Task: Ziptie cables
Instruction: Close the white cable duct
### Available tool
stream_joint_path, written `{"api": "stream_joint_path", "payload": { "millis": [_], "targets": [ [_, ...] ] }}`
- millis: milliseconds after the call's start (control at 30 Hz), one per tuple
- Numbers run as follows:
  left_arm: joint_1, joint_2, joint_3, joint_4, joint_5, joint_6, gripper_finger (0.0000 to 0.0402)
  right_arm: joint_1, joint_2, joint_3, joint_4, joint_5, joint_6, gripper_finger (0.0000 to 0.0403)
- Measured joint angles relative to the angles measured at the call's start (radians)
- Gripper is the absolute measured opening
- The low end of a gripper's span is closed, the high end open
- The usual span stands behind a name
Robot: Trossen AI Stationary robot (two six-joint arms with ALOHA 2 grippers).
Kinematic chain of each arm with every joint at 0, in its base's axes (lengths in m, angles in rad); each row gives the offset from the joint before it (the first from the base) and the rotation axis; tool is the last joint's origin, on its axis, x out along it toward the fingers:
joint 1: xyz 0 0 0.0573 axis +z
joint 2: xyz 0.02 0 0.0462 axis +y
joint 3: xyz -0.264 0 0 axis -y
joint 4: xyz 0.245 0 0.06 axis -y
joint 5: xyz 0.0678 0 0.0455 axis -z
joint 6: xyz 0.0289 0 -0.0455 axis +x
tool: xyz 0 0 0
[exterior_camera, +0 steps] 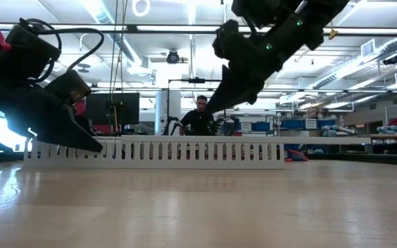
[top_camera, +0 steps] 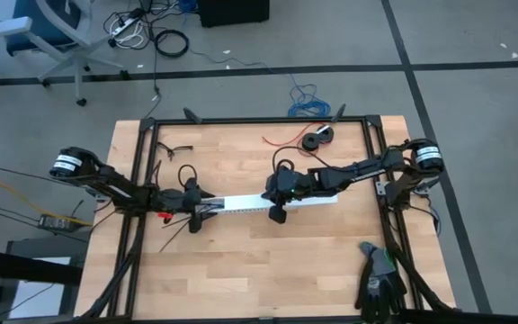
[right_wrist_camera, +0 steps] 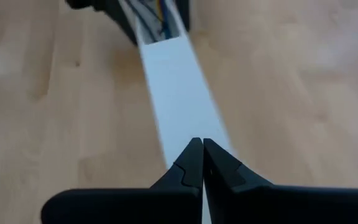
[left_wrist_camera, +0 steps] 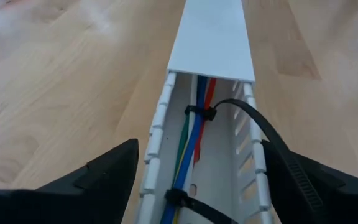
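The cables (left_wrist_camera: 190, 134) lie inside a white slotted duct (top_camera: 241, 203) that rests lengthwise on the wooden counter (top_camera: 259, 261), approx. in its middle. In the left wrist view we see green, blue, white and red wires running along the open part of the duct, w/ two black zip ties (left_wrist_camera: 201, 113) around the bunch; the tail of one tie goes out over the duct wall to the side. Farther along, the duct is closed by a white cover (left_wrist_camera: 213, 37), so the cables are hidden there. The left gripper (left_wrist_camera: 197, 186) is at the open end of the duct, its fingers (left_wrist_camera: 101, 177) wide apart, one at each side of the duct walls; we cannot tell if they touch the walls. The right gripper (right_wrist_camera: 202, 163) is over the covered part of the duct, fingers pressed together w/ nothing between them; in the low view it hangs above the duct, not touching. Near the far edge of the counter there is a black tape roll (top_camera: 313, 139) and a thin red wire (top_camera: 281, 137). A pair of dark gloves (top_camera: 380, 279) lies at the near right corner. In the low view a person (exterior_camera: 200, 117) stands in the room behind.
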Motion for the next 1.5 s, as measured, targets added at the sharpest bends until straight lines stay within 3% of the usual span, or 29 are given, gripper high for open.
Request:
{"api": "stream_joint_path", "payload": {
  "millis": [133, 267, 700, 900, 1133, 1500],
  "targets": [
    [0.0, 0.0, 0.0, 0.003, 0.0, 0.0, 0.0326, -0.013, 0.001, -0.001, -0.003, -0.022, -0.038, 0.0009],
    [0.0, 0.0, 0.0, 0.004, 0.0, -0.003, 0.0326, -0.015, 0.006, -0.001, 0.045, -0.103, -0.069, 0.005],
    [0.0, 0.0, 0.0, 0.012, 0.0, -0.005, 0.0325, -0.035, 0.015, 0.0, 0.126, -0.102, -0.103, 0.0303],
    [0.0, 0.0, 0.0, 0.013, 0.0, -0.006, 0.0325, -0.036, 0.106, 0.002, 0.172, -0.103, -0.222, 0.0376],
    [0.0, 0.001, 0.002, 0.004, 0.0, -0.034, 0.0325, -0.02, 0.175, 0.027, 0.176, -0.023, -0.332, 0.0387],
    [0.0, 0.001, 0.001, 0.007, 0.0, -0.032, 0.0326, -0.023, 0.249, 0.05, 0.084, -0.051, -0.322, 0.0316]
  ]
}}
